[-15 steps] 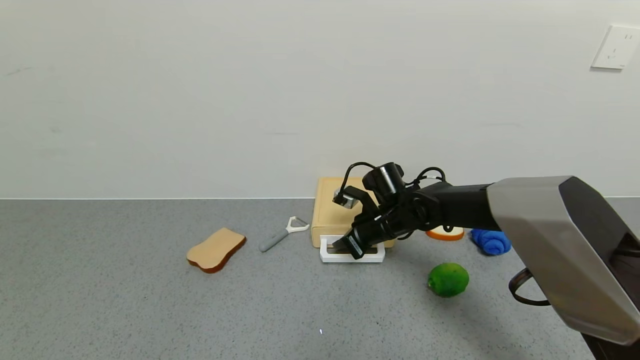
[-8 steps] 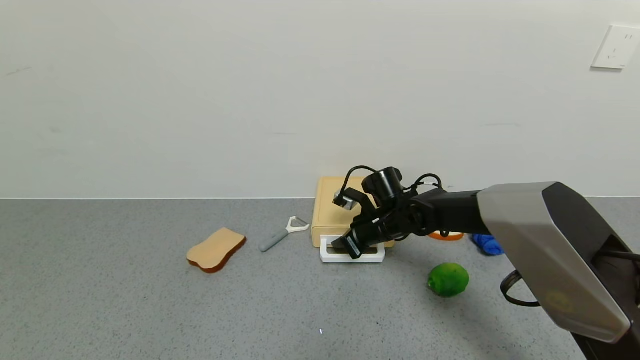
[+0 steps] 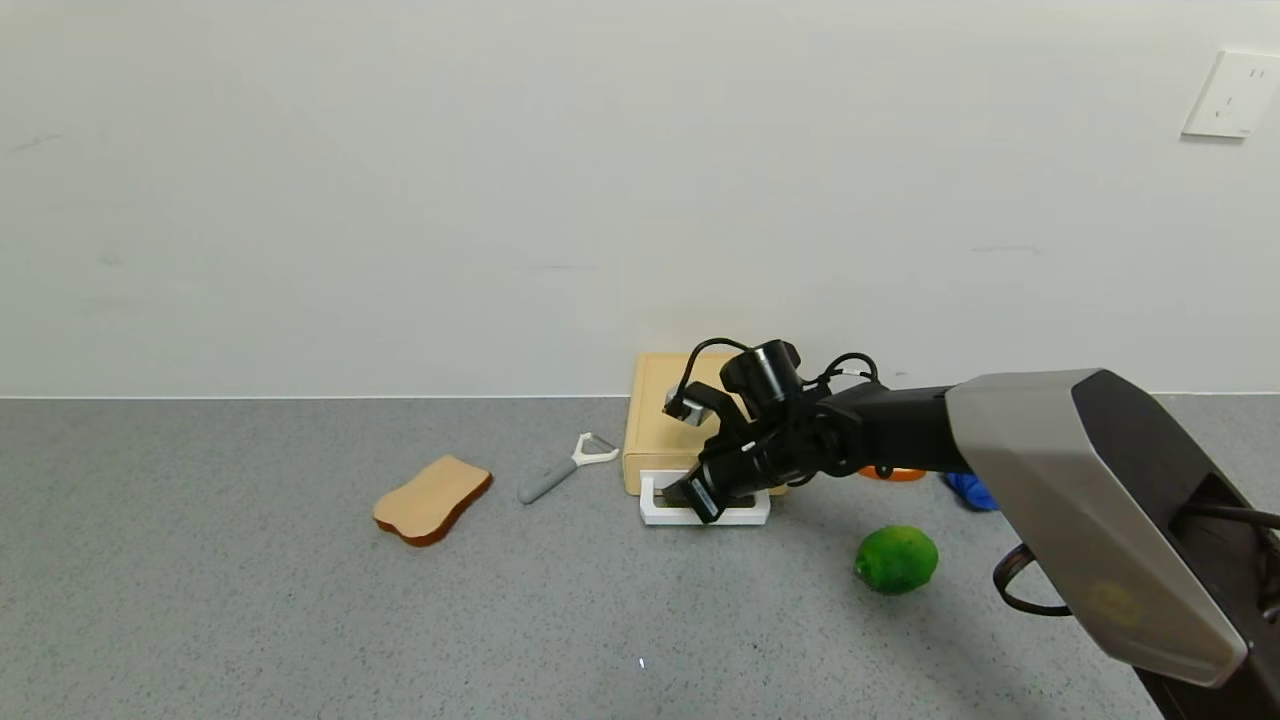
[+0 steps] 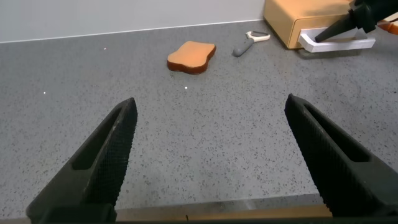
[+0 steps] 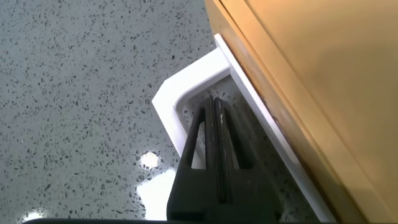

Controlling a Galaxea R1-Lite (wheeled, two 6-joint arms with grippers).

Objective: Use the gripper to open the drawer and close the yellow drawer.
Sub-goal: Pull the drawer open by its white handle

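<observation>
The pale yellow-tan drawer [image 3: 662,420] stands against the wall with its white loop handle [image 3: 652,508] facing me. My right gripper [image 3: 682,492] is shut, fingers pressed together with nothing between them, and its tips sit inside the handle loop. The right wrist view shows the closed tips [image 5: 213,104] within the white handle [image 5: 169,102], next to the drawer front [image 5: 311,62]. My left gripper [image 4: 211,124] is open and empty, well above the near counter, out of the head view. It sees the drawer [image 4: 287,18] far off.
A tan bread slice [image 3: 432,498] and a grey peeler [image 3: 560,470] lie left of the drawer. A green lime [image 3: 896,560] lies right of it. A blue cloth [image 3: 968,490] and an orange-rimmed item [image 3: 893,473] lie behind the right arm.
My right forearm has shifted a little to the left and its wrist has dropped slightly. The closed tips stay in the handle loop. The drawer and handle have not visibly moved.
</observation>
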